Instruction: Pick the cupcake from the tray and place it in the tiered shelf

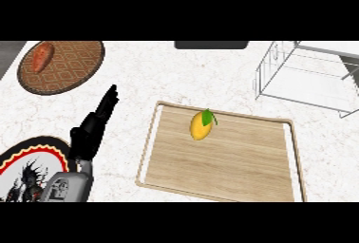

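On the wooden tray point(231, 180) lies a yellow fruit with a green leaf point(202, 125), near the tray's far left part; no cupcake shows on it. The white wire tiered shelf point(308, 78) stands at the far right of the counter. My left hand point(92, 129) is left of the tray, its fingers straight and pointing away from me, holding nothing. It is about a hand's width from the tray's left rim. The right hand does not show.
A round brown patterned plate point(70, 66) at the far left carries an orange-brown sweet potato point(42, 56). A dark plate with a red and cream rim point(28, 163) lies at the lower left under my forearm. A dark object point(210, 45) sits at the far edge.
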